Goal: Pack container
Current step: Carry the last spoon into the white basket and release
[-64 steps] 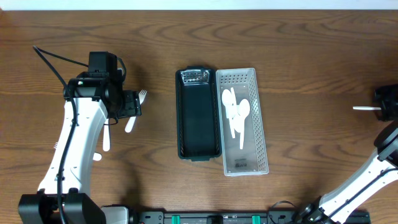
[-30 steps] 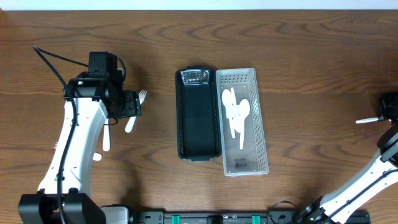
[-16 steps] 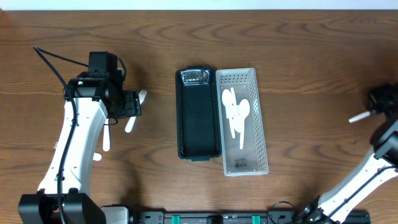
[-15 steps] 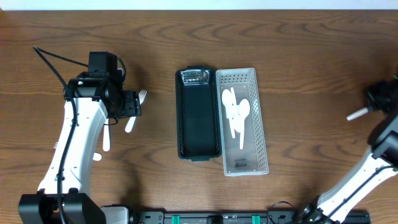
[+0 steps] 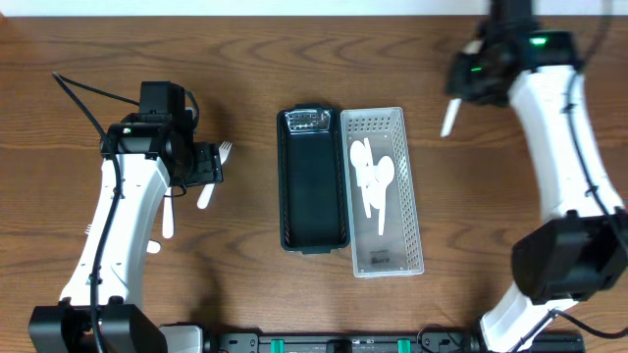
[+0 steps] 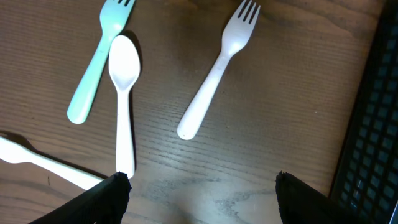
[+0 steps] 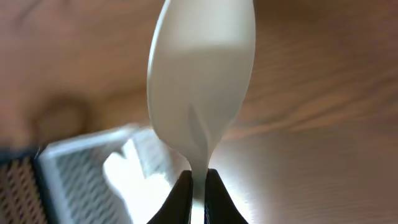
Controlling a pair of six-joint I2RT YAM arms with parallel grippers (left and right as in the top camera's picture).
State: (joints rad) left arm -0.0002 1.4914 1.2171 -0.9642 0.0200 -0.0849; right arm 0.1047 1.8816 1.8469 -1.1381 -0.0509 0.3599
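Note:
A black container [image 5: 314, 181] and a white perforated tray [image 5: 407, 211] stand side by side mid-table; several white spoons [image 5: 373, 181] lie in the tray. My right gripper [image 5: 460, 95] hovers just right of the tray's far end, shut on the neck of a white spoon [image 5: 448, 120]. The right wrist view shows that spoon [image 7: 202, 81] pinched between the fingers [image 7: 198, 186], with the tray [image 7: 87, 171] below left. My left gripper [image 6: 202, 193] stands open over bare wood, near a white fork [image 6: 217, 68], a white spoon [image 6: 124, 93] and a teal fork [image 6: 99, 59].
More white cutlery [image 5: 168, 216] lies beside the left arm [image 5: 123, 226]. The black container's edge [image 6: 376, 124] fills the right side of the left wrist view. Another white handle [image 6: 37, 162] lies at lower left there.
The right arm has swung in from the table's far right edge to beside the tray's far end, carrying the spoon. The left arm has not moved.

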